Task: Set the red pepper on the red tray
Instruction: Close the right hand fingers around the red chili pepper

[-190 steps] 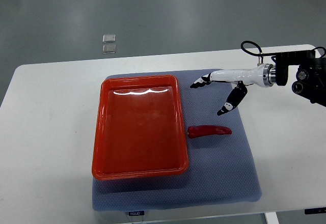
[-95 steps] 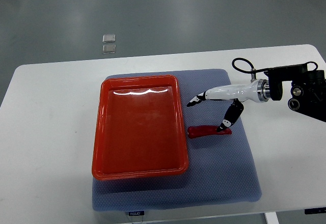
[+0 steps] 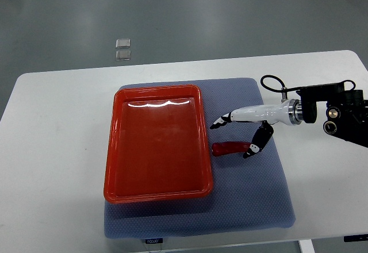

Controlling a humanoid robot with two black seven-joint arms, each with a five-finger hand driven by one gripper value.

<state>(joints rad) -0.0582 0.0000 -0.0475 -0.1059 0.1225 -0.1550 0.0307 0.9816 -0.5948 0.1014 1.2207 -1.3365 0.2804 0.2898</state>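
Right hand [image 3: 248,132] spread wide over red pepper [image 3: 231,148], nothing gripped; thumb tip at pepper's right end. Pepper lying on grey mat [image 3: 253,195] just beside red tray [image 3: 155,144]. Risk judged: smooth, tapered pepper squeezed out sideways if pinched off-centre

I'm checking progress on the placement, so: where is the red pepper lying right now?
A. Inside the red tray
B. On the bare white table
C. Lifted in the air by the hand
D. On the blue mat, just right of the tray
D. The red pepper lies on the blue mat beside the red tray's right rim, with the right hand spread over it.
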